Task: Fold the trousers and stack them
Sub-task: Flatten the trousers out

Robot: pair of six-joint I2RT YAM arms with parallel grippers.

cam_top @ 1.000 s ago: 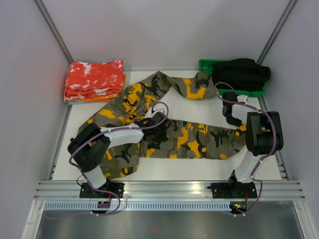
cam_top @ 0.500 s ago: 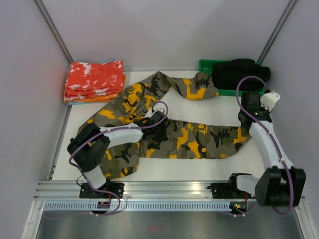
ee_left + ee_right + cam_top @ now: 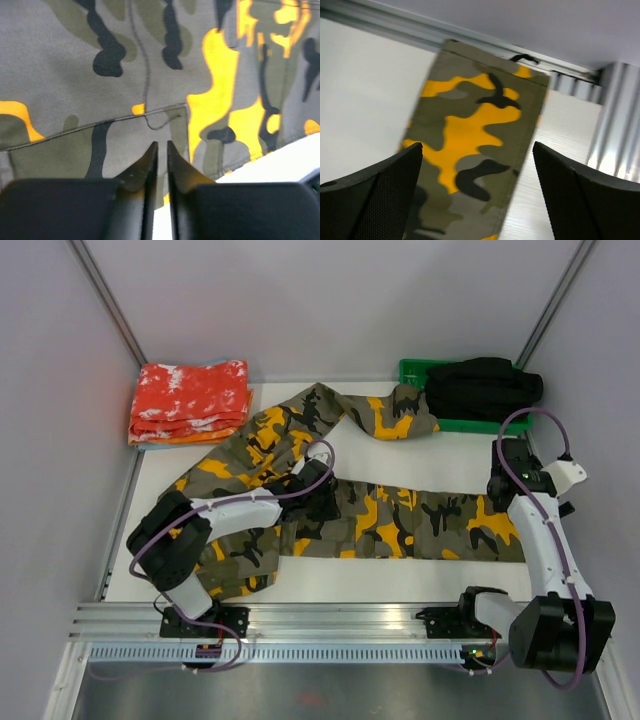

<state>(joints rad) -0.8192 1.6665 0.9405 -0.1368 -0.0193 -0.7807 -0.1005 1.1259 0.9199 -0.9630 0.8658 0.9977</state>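
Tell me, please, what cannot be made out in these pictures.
- Left wrist view: whether the nearly closed left tool pinches the trousers; too close.
- Top view: green tray mostly hidden under the black garment.
- Right wrist view: the trousers run past the bottom edge.

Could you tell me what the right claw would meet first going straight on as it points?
The right claw would likely meet the trousers first: the leg end lies straight ahead between its open jaws, depth unclear.
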